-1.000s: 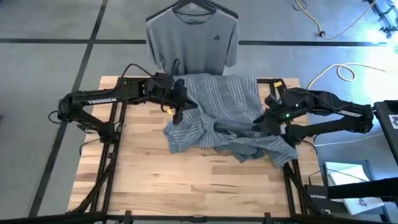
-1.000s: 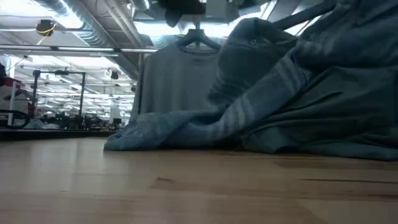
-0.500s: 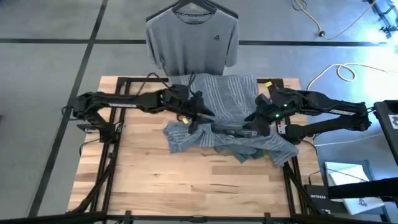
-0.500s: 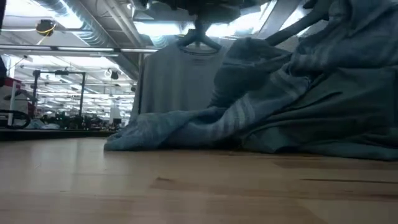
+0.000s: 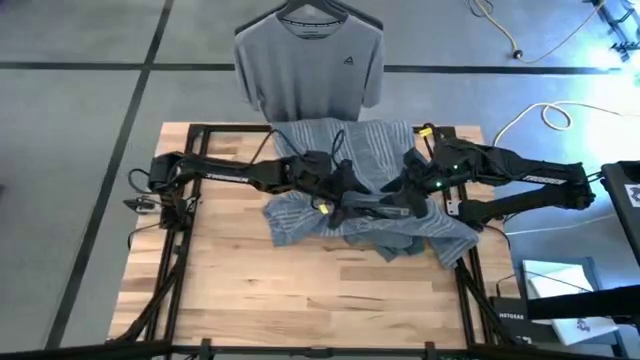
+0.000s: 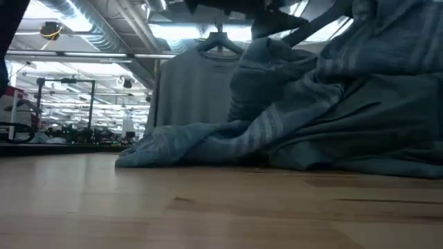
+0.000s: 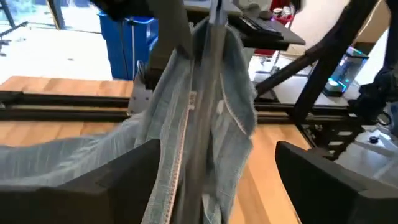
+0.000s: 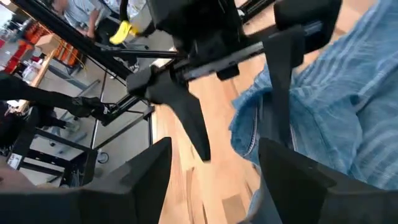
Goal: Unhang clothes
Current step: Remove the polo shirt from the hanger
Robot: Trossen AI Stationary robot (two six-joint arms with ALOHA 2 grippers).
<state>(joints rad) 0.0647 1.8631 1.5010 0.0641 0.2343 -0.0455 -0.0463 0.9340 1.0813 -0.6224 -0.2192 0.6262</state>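
A blue-grey striped shirt (image 5: 365,175) lies crumpled on the table's far middle, with one bunched part raised into a peak (image 6: 277,52). My left gripper (image 5: 340,192) reaches in from the left and is open, one finger on each side of the hanging fold (image 7: 208,106) and apart from it. My right gripper (image 5: 398,197) comes from the right and has the peak between its fingers. A plain grey T-shirt (image 5: 308,65) hangs from a dark hanger (image 5: 310,10) beyond the far edge. My right gripper has the striped shirt's raised, bunched part (image 7: 214,43) between its two fingers, which stay well apart around several layers. It comes from the table's right, slanting down. The bunch hangs below the fingers while the shirt's lower folds (image 6: 208,142) rest on the table.
Dark frame rails (image 5: 185,200) run along the table's left, right and far sides. Bare wood (image 5: 300,290) fills the near half. A white box (image 5: 560,285) and cables sit off the right edge.
My left gripper has gone toward the table's right edge over the striped shirt and is open. My right gripper has moved a little toward the left, closer to it. The shirt's peak stays raised.
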